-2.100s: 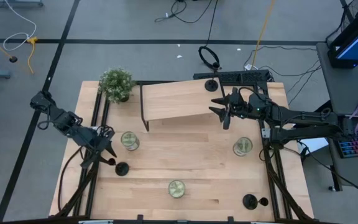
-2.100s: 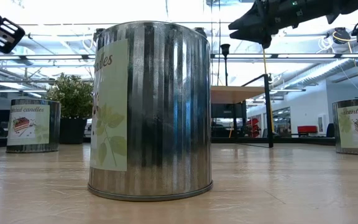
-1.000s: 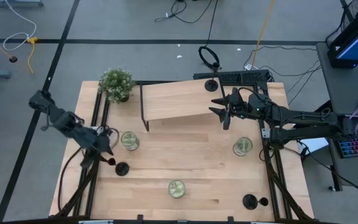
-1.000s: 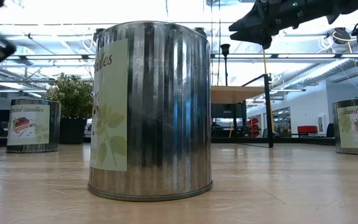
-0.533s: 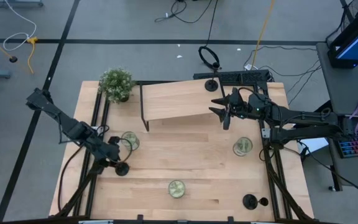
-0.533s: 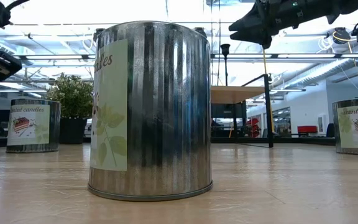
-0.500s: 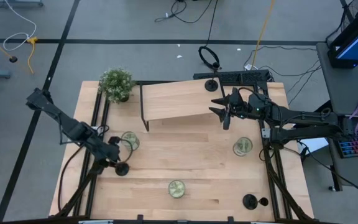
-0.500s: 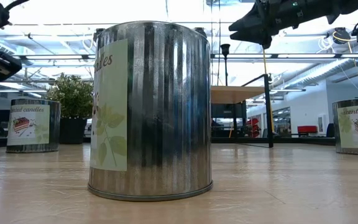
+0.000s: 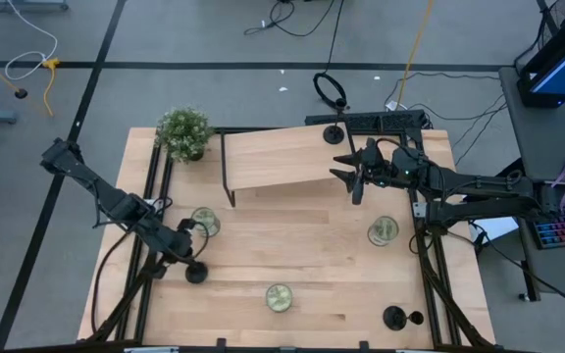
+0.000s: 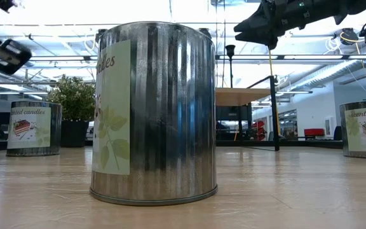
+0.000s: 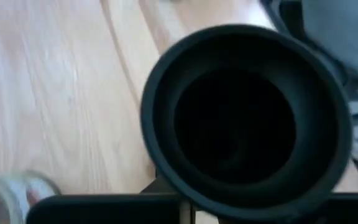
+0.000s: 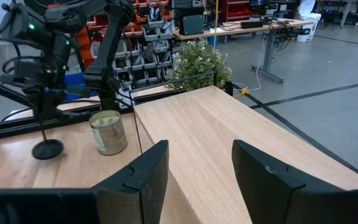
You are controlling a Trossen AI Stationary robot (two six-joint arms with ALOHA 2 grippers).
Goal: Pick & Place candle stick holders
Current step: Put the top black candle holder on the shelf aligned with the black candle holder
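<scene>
Left gripper (image 9: 186, 253) sits at about 8 o'clock on the table (image 9: 332, 294), right over a holder (image 9: 196, 273), next to a tin (image 9: 204, 222). From the right wrist view the left gripper (image 12: 42, 99) looks clamped on the stem of that holder (image 12: 47, 148), base just at the tabletop; touching or slightly lifted, can't tell. Left wrist view is filled by the holder's round black disc (image 11: 244, 118), very close to the lens, wood behind it.

Right gripper (image 9: 353, 175) hangs at about 1 o'clock over the near edge of the raised shelf (image 9: 273, 157), fingers (image 12: 138, 177) spread wide, holding nothing. In the low view it shows high up (image 10: 259, 28).

Second holder (image 9: 333, 132) stands on the shelf at its 2 o'clock corner, also visible in the low view (image 10: 230, 60) as a thin stem. Third holder (image 9: 394, 317) is at 5 o'clock on the table, near the front right edge.

Other tins: one at 6 o'clock (image 9: 279, 297), big in the low view (image 10: 152, 114); one at 3 o'clock (image 9: 382, 231). Plant (image 9: 184, 132) at the 11 o'clock corner.
</scene>
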